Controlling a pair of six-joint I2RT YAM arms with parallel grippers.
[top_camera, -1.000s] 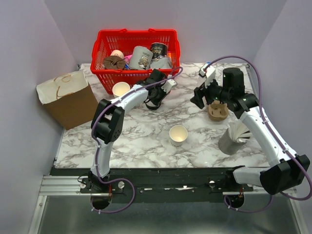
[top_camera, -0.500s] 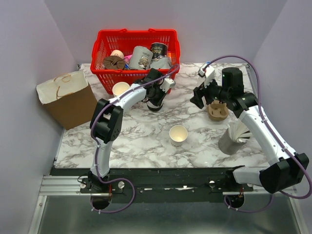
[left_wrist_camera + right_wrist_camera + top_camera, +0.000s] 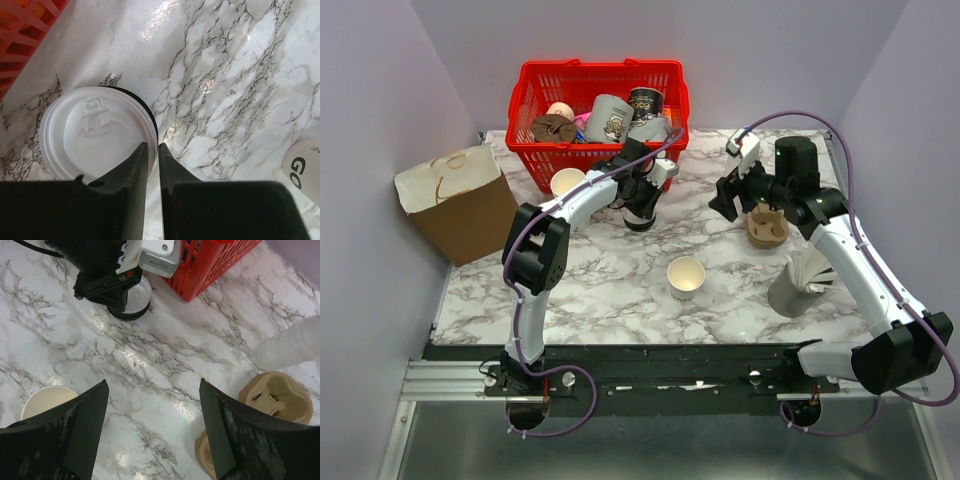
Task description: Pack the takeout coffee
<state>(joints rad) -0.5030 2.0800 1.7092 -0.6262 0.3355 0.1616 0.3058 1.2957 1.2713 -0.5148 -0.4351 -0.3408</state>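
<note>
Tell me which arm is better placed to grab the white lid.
Left: the left fingers sit at the rim of the white lid by the red basket; the right fingers hang open, farther off.

You had the left pincer pointing down at the marble surface, just in front of the red basket. The right pincer hung beside the brown cup carrier. An open paper cup stood upright near the middle of the surface, well apart from both pincers; a cardboard box sat at the left edge.
</note>
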